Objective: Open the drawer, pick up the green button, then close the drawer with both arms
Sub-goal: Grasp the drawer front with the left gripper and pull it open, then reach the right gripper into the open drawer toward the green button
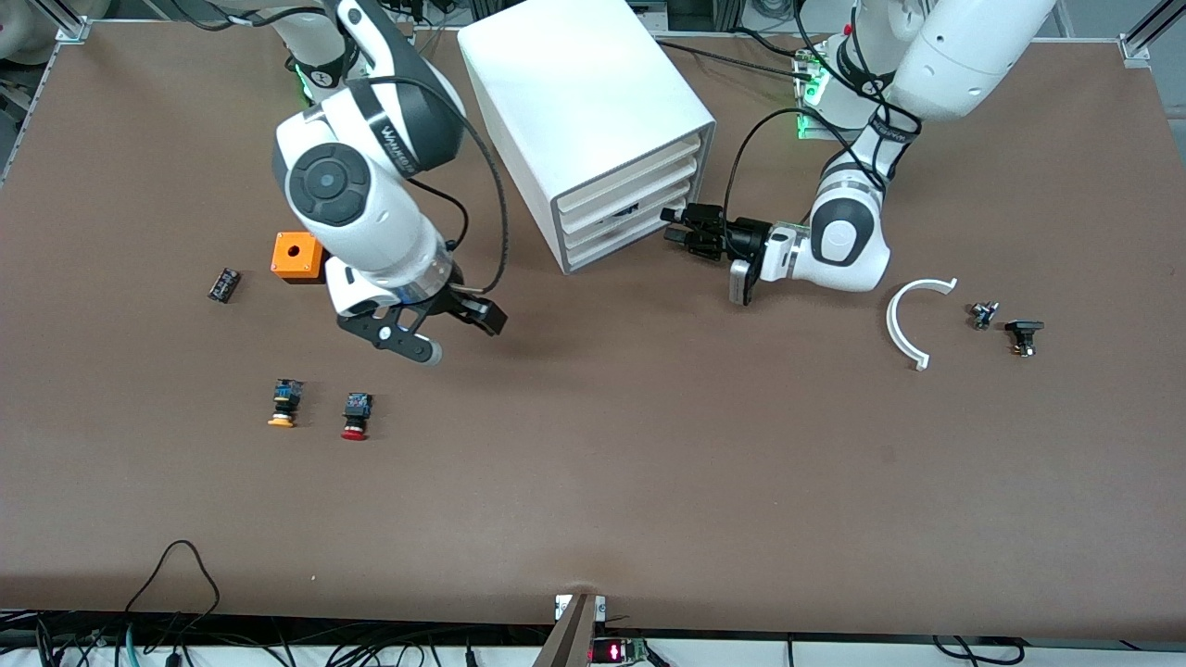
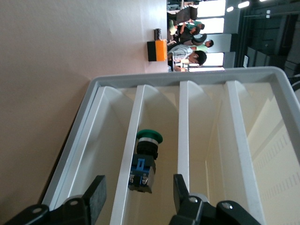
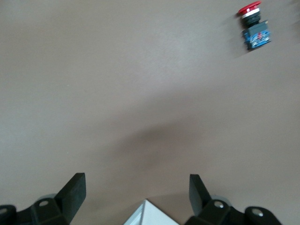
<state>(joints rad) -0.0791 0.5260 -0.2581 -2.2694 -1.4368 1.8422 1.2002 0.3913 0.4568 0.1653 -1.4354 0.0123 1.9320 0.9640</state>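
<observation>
The white cabinet (image 1: 584, 102) stands toward the robots' side of the table. One of its drawers (image 1: 639, 215) stands a little open. The green-capped button (image 2: 146, 159) lies in it, with its blue rear end toward my left gripper; in the front view it is only a dark spot (image 1: 623, 211). My left gripper (image 1: 674, 227) is level at the drawer fronts. It is open (image 2: 138, 197), with one finger on each side of the button's rear end and not touching it. My right gripper (image 1: 454, 335) hangs open and empty (image 3: 137, 192) over bare table beside the cabinet.
A red-capped button (image 1: 355, 417) (image 3: 253, 23) and an orange-capped button (image 1: 283, 404) lie nearer the camera, toward the right arm's end. An orange box (image 1: 296, 257) and a small black part (image 1: 223, 284) lie there too. A white curved piece (image 1: 913, 320) and two small parts (image 1: 1005, 326) lie toward the left arm's end.
</observation>
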